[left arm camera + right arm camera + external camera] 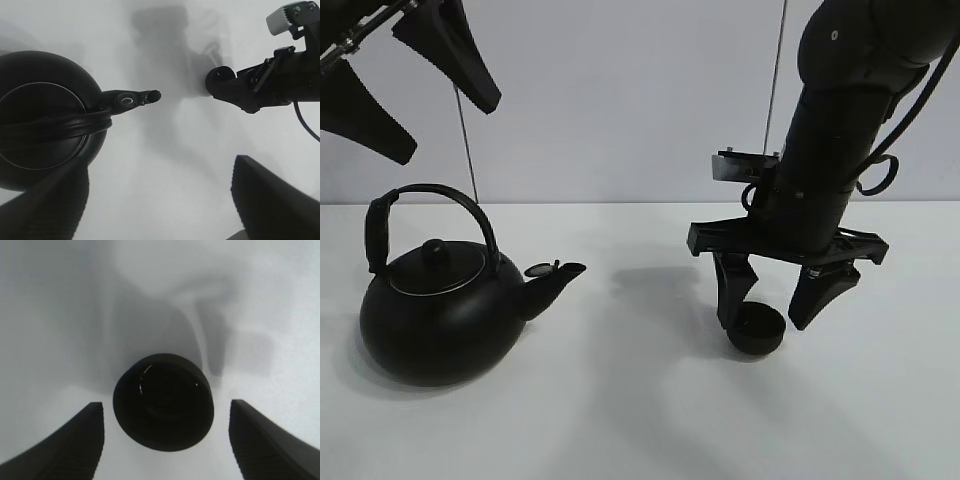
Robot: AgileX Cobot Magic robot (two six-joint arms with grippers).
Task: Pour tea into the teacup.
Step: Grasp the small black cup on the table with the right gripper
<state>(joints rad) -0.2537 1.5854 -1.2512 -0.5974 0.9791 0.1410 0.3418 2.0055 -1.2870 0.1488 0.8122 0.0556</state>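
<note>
The small black teacup (760,334) stands on the white table at the right, and the right wrist view looks straight down into its glossy inside (163,407). My right gripper (767,318) hangs over it, open, with one finger on each side. The right wrist view shows a gap between each finger (75,440) and the cup. The big black kettle (435,320) sits at the left with its spout (132,98) toward the cup. My left gripper (442,128) is open, high above the kettle, holding nothing.
The white tabletop (620,400) runs between kettle and cup. A white wall stands behind. The right arm (280,80) with its camera shows in the left wrist view beyond the spout.
</note>
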